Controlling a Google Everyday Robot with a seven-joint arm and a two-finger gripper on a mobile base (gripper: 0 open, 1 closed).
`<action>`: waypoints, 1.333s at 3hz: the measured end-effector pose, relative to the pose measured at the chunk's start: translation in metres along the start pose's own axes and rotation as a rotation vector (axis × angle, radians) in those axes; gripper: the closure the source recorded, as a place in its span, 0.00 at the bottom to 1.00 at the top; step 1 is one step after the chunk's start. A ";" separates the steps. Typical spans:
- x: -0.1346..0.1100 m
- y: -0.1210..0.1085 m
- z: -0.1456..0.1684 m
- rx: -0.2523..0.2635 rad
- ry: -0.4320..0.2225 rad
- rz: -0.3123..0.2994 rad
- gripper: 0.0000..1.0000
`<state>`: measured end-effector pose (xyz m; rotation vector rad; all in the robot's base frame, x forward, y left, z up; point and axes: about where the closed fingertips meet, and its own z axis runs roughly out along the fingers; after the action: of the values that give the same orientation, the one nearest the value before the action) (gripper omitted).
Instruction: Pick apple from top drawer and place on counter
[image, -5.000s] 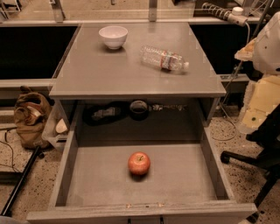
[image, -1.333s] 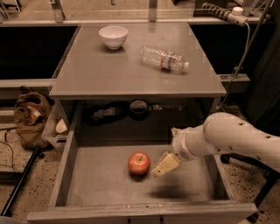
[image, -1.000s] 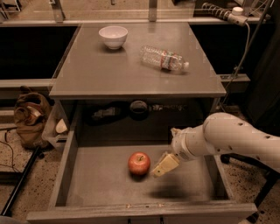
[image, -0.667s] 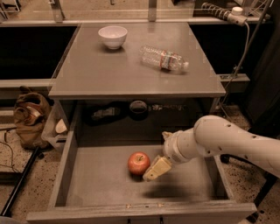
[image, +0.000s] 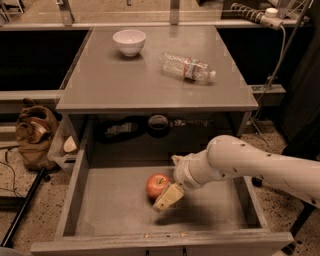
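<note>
The red apple (image: 156, 185) lies on the flat bottom of the open grey top drawer (image: 110, 210), near its middle. My gripper (image: 169, 182) reaches into the drawer from the right on a white arm and sits right at the apple's right side. It is open: one cream fingertip (image: 167, 197) shows in front of the apple, the other (image: 176, 159) behind it. The apple still rests on the drawer bottom. The grey counter (image: 125, 85) is above the drawer.
On the counter stand a white bowl (image: 129, 41) at the back left and a plastic water bottle (image: 187, 66) lying on its side at the right. A brown bag (image: 34, 135) sits on the floor left of the cabinet. Cables hang at the right.
My arm came in from the right and went down into the drawer. In the last second the gripper moved left up to the apple. The apple has not moved.
</note>
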<state>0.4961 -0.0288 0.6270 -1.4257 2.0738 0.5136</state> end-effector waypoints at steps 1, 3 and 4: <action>0.000 0.003 0.013 -0.014 0.011 -0.009 0.00; 0.001 0.008 0.028 -0.040 0.025 -0.018 0.00; 0.000 0.008 0.028 -0.040 0.025 -0.018 0.20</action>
<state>0.4947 -0.0094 0.6051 -1.4794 2.0789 0.5351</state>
